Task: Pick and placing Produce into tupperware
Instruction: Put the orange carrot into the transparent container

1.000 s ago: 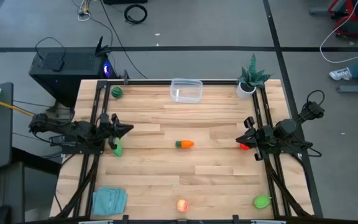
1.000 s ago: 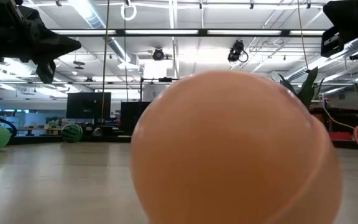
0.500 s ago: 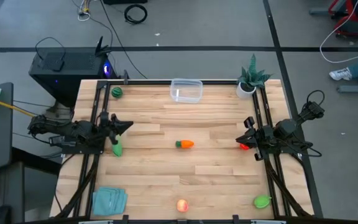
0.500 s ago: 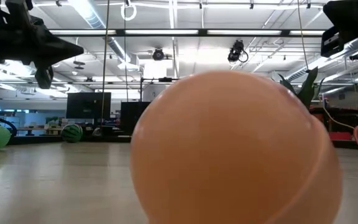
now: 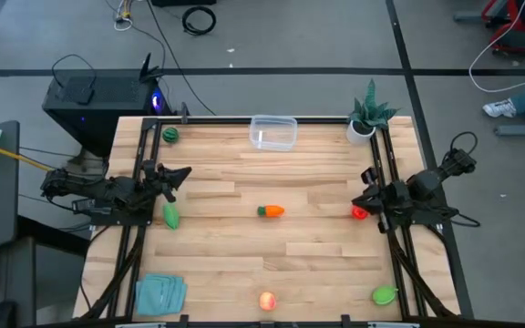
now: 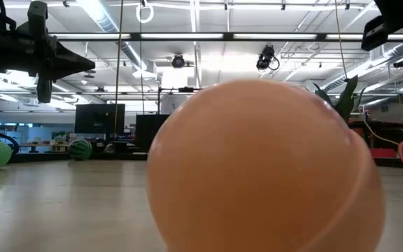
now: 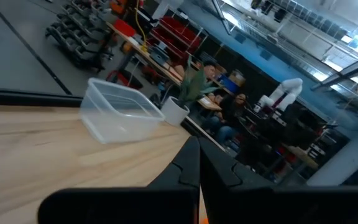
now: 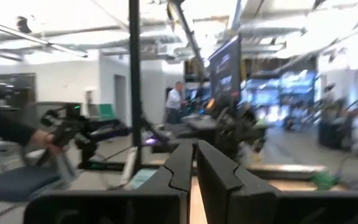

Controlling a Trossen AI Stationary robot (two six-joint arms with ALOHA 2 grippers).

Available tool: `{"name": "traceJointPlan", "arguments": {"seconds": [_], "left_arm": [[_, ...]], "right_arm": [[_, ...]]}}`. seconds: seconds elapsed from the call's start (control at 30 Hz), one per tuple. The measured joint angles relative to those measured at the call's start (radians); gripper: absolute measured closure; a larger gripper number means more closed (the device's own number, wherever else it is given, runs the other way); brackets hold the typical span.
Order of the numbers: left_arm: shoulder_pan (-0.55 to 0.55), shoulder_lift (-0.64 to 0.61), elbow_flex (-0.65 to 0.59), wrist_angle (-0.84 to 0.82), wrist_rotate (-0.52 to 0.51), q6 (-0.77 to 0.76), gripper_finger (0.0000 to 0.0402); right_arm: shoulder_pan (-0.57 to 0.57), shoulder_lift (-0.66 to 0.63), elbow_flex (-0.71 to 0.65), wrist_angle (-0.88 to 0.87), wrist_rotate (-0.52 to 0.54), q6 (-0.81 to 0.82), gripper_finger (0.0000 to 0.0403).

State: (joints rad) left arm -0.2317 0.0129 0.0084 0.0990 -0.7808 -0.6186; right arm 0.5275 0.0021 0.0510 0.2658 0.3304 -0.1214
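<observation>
The clear tupperware (image 5: 273, 132) stands at the table's far edge, also seen in the left wrist view (image 7: 120, 112). Produce lies scattered on the table: the carrot (image 5: 271, 210) in the middle, a green piece (image 5: 170, 217), a dark green round one (image 5: 169, 135), a red one (image 5: 360, 212), a peach one (image 5: 267, 300) that fills the low view (image 6: 264, 168), and a green one (image 5: 385, 295). My left gripper (image 5: 188, 171) hovers shut at the left side, beyond the green piece. My right gripper (image 5: 358, 196) hovers shut at the right side, just beyond the red piece.
A spiky plant in a white pot (image 5: 367, 117) stands at the far right corner. A teal folded cloth (image 5: 159, 293) lies at the near left corner. Dark frame rails run along both sides of the table. Bare wood lies between the carrot and the tupperware.
My left gripper has swung toward the far edge, off the green piece. My right arm has drawn slightly toward the right edge and upward, so the red piece now shows beside it. No produce has moved.
</observation>
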Motion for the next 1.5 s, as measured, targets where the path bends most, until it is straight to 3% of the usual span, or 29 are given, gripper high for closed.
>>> {"name": "traceJointPlan", "arguments": {"seconds": [0.17, 0.3, 0.5, 0.7, 0.8, 0.97, 1.2, 1.37, 1.5], "left_arm": [[0.000, 0.000, 0.000, 0.000, -0.001, 0.001, 0.0398], [0.000, 0.000, 0.000, 0.000, -0.001, 0.011, 0.0398], [-0.001, 0.000, 0.000, 0.001, 0.012, 0.059, 0.0398], [-0.001, 0.000, 0.000, 0.002, 0.105, 0.080, 0.0398], [-0.002, 0.000, 0.000, 0.002, 0.132, 0.081, 0.0399], [-0.001, 0.000, 0.000, 0.002, 0.176, 0.081, 0.0398], [-0.002, 0.000, 0.000, 0.002, 0.321, 0.082, 0.0398], [-0.002, 0.000, 0.000, 0.001, 0.378, 0.139, 0.0399], [-0.002, 0.000, 0.000, 0.000, 0.386, 0.173, 0.0398]], "right_arm": [[-0.024, 0.013, 0.073, -0.009, 0.072, -0.078, 0.0397], [-0.046, 0.096, 0.205, -0.161, 0.084, -0.101, 0.0396], [-0.111, 0.372, 0.493, -0.533, 0.144, 0.145, 0.0398], [-0.193, 0.680, 0.770, -0.824, 0.107, 0.360, 0.0400], [-0.248, 0.824, 0.894, -0.922, 0.039, 0.414, 0.0401], [-0.357, 1.031, 1.083, -0.937, -0.105, 0.524, 0.0401], [-0.513, 1.279, 1.335, -1.057, -0.323, 0.550, 0.0401], [-0.568, 1.425, 1.412, -1.104, -0.529, 0.549, 0.0402], [-0.577, 1.500, 1.417, -1.116, -0.611, 0.508, 0.0401]]}}
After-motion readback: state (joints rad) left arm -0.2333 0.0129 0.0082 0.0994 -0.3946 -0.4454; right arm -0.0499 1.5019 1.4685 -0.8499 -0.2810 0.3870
